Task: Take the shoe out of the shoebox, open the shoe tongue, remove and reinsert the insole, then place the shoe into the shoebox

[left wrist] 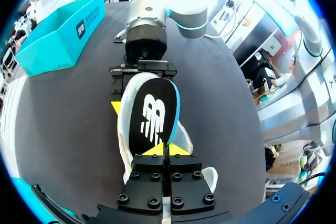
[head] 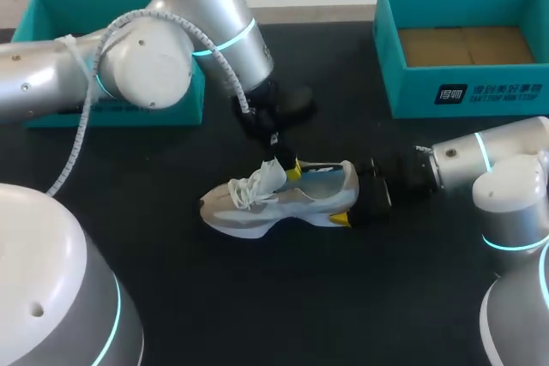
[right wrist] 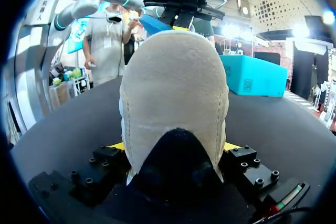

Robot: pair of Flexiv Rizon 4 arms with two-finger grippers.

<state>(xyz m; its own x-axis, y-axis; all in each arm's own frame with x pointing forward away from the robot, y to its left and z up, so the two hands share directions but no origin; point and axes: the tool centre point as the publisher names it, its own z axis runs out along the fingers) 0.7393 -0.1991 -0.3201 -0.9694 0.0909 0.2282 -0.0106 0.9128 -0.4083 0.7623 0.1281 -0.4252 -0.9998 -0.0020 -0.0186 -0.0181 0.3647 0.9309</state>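
At table (head: 214, 297) centre, sneaker (head: 274, 199) stands on its sole. Right gripper (right wrist: 174, 146) clamps the heel, one yellow tip on each side. Beyond, over the shoe opening, left gripper (left wrist: 164, 153) pinches one end of the black insole (left wrist: 153, 116), fingers nearly together. Farthest, well apart: open teal shoebox (head: 403, 83).

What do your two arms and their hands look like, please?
The left arm and right arm are rounded silver-grey tubes with white joint caps and glowing teal rings. A white ribbed cable loops along the left arm. The left hand and right hand are black, bolted blocks with yellow fingertips.
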